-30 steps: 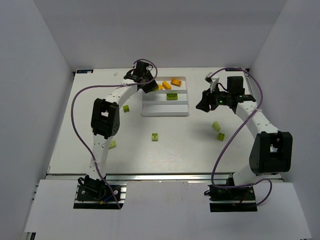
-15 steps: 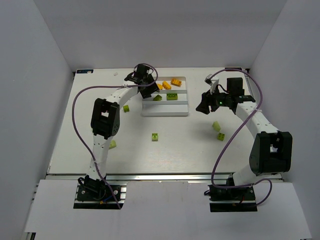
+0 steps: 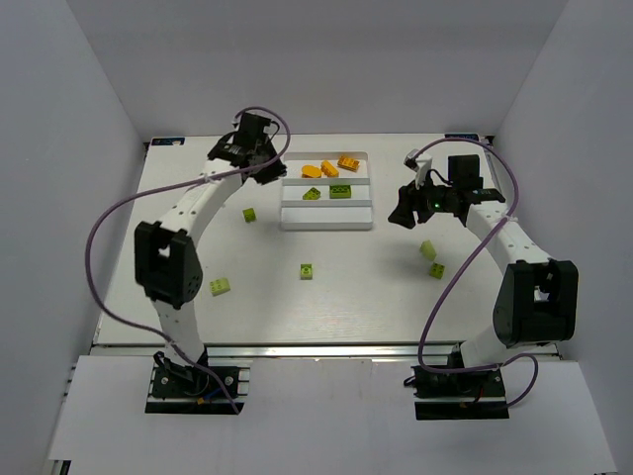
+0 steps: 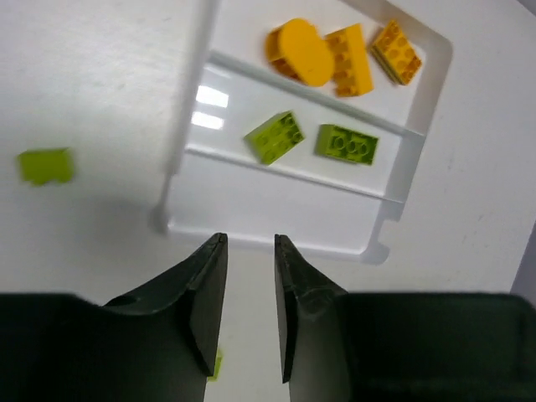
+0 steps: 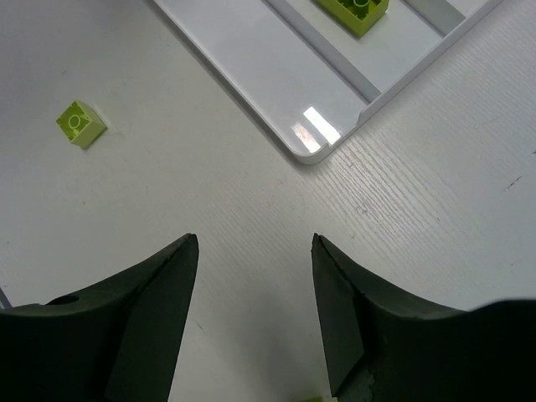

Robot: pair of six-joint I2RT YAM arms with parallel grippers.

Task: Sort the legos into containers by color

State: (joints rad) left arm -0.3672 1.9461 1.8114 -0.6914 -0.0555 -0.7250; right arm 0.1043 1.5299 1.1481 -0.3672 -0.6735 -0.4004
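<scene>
The left pincer (image 3: 265, 168) has pulled back from over the left end of the tray (image 3: 326, 228) and now hangs just off its left side, above the tabletop (image 3: 376, 297). A second ago the middle compartment (image 3: 364, 193) held a single lime brick. It now holds two lime bricks (image 3: 312, 193) side by side, so one has just been dropped there and that delivery looks finished. In the left wrist view the jaws stand a narrow gap apart with nothing between them.

The right pincer (image 3: 404, 210) has hardly moved. It hovers just right of the tray, with its jaws spread wide and empty above bare tabletop by the tray's near right corner.

The far compartment (image 3: 295, 162) holds three orange bricks (image 3: 329, 168). The near compartment (image 3: 326, 216) has nothing in it. No colours are mixed so far.

Five loose lime bricks (image 3: 307, 270) remain on the tabletop:
- one just left of the tray
- one well out to the near left
- one near the middle
- two close together on the right, nearer than the right pincer

No orange brick lies loose, so what is left is probably all lime work for the middle compartment.
</scene>
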